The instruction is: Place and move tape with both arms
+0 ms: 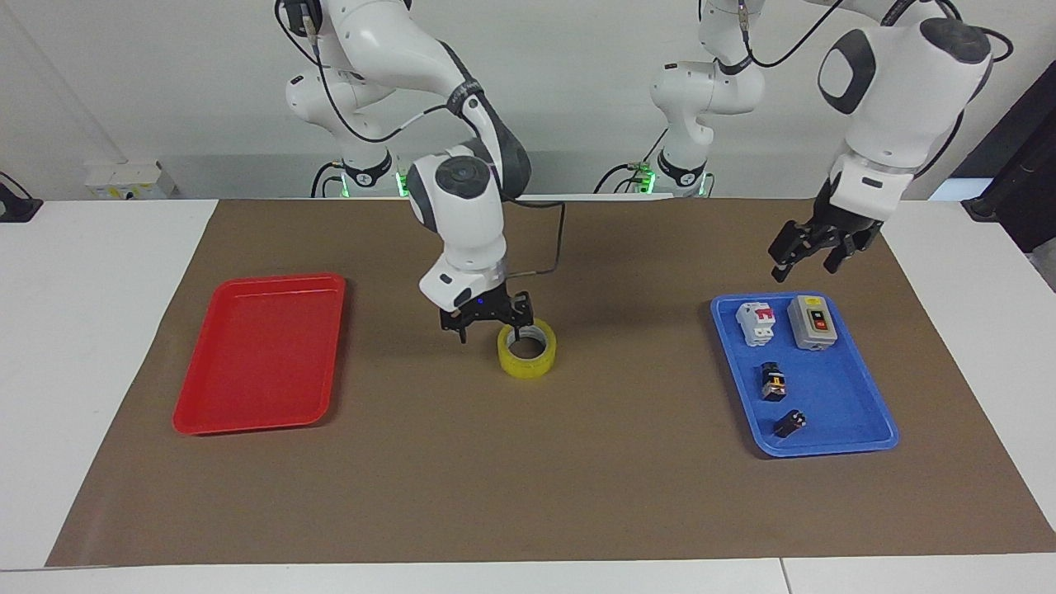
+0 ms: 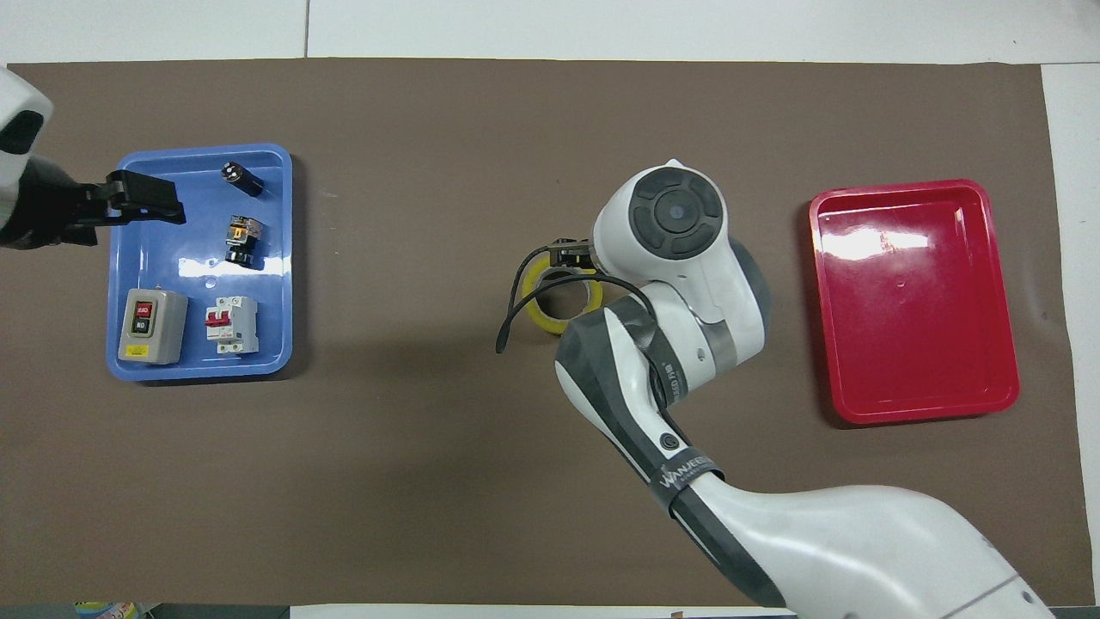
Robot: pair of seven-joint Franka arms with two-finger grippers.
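Tape: wide yellow translucent tape roll [image 1: 527, 348] with a whitish core is lying flat on the brown paper mat [image 1: 528, 487], about midway between the red plastic tray [image 1: 257, 355] and the blue plastic tray [image 1: 825, 412].
Right gripper: my right gripper [image 1: 487, 318] is hanging low at the roll's rim on the red tray's side, fingers spread apart; one fingertip is sitting right at the rim nearest the robots, and I cannot tell whether it is touching.
Left gripper: my left gripper [image 1: 813, 252] is hovering over the blue tray's outer edge, fingers spread apart and holding nothing.
Blue tray: it is carrying a grey switch box [image 1: 813, 322], a white and red circuit breaker [image 1: 757, 322] and two small black cylindrical parts [image 1: 773, 382].
Red tray: it is lying toward my right arm's end of the mat.
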